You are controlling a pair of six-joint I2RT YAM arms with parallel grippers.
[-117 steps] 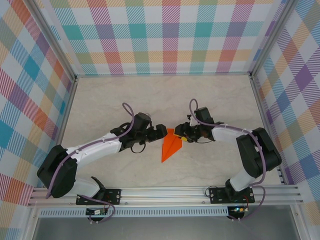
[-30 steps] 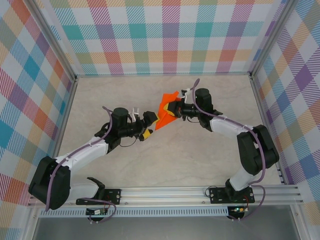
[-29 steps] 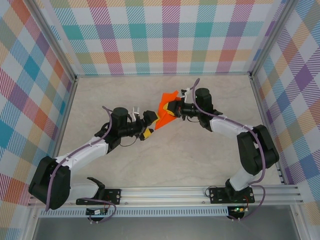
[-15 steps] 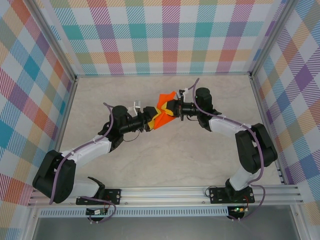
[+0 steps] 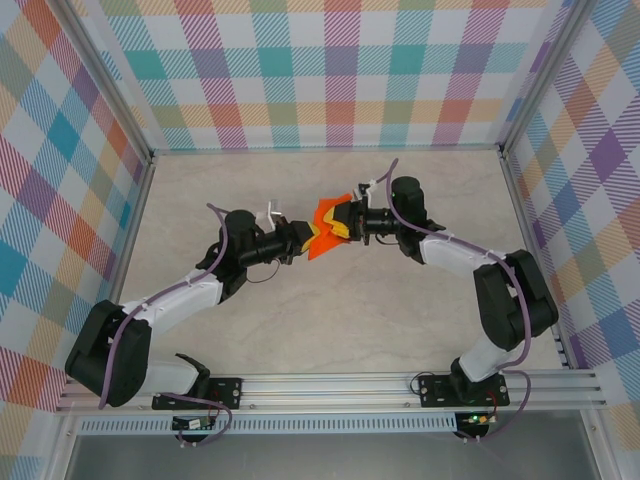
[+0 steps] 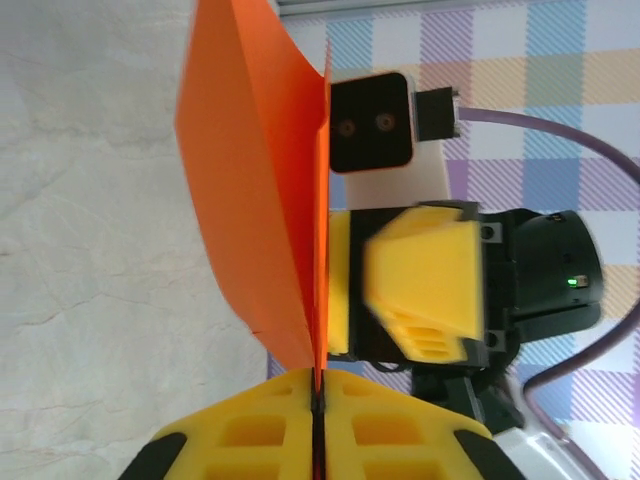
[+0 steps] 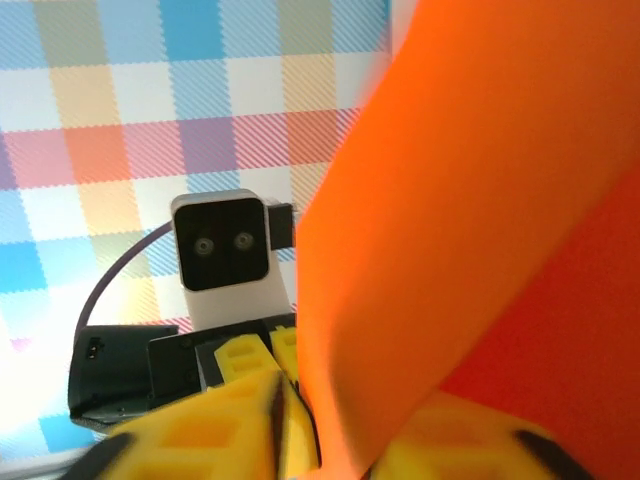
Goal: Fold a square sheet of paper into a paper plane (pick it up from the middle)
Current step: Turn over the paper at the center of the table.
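Above the table (image 5: pixel 400 320), you are clamping the paper plane (image 6: pixel 250 170) in your left gripper (image 6: pixel 318 385), seemingly for handover; your right gripper (image 5: pixel 347 222) is sitting part-open around it.

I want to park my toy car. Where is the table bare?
Bare: the table patch between the left arm, the right arm and the near rail; also the strip along the back wall. Crowded: the middle, where the left tool and right tool meet at the orange paper plane.
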